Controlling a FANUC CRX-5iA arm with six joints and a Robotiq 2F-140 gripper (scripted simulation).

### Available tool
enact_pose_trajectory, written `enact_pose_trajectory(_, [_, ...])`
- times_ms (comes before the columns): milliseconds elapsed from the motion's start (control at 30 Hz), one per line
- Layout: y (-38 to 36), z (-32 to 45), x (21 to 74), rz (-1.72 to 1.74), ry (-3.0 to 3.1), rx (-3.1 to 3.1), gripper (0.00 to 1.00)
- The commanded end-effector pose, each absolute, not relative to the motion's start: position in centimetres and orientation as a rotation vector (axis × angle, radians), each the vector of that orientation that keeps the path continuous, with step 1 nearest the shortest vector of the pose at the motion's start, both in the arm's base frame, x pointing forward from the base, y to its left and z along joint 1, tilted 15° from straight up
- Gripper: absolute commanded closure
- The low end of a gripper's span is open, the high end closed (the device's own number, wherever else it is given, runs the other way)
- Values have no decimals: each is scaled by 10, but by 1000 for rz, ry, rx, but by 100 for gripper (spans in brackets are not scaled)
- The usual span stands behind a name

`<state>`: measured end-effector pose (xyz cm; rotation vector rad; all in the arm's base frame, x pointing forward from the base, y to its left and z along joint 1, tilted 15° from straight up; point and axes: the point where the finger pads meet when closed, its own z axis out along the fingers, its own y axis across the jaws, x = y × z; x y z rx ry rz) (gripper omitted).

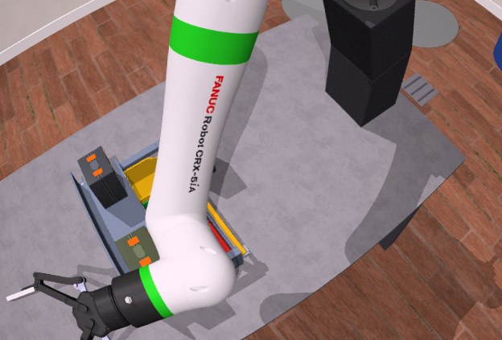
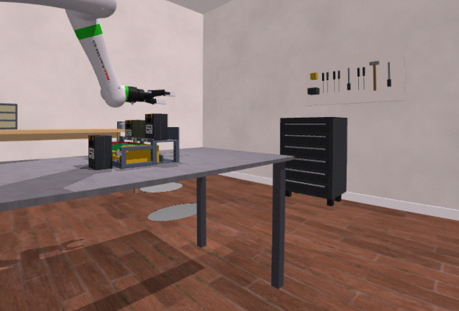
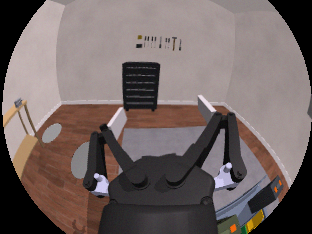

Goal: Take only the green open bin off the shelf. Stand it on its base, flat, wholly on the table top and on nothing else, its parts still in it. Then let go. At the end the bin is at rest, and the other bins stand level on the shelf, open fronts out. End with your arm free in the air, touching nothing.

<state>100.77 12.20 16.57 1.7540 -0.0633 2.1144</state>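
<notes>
On the surface (image 2: 214,163) stands the shelf (image 2: 176,150) holding bins, two boxes (image 2: 156,126) on top, a third box (image 2: 99,151) beside it, the pincer (image 2: 163,93) above.
</notes>
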Motion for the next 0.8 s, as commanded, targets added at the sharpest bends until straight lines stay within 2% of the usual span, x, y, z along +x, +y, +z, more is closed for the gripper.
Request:
enact_pose_trajectory(0, [122, 166, 1008, 2115, -63, 1754, 0])
enact_pose_trajectory(167, [122, 166, 1008, 2115, -63, 1754, 0])
enact_pose_trajectory(333, [128, 153, 960, 2115, -63, 1754, 0])
enact_pose_trajectory(767, [130, 151, 950, 2115, -63, 1754, 0])
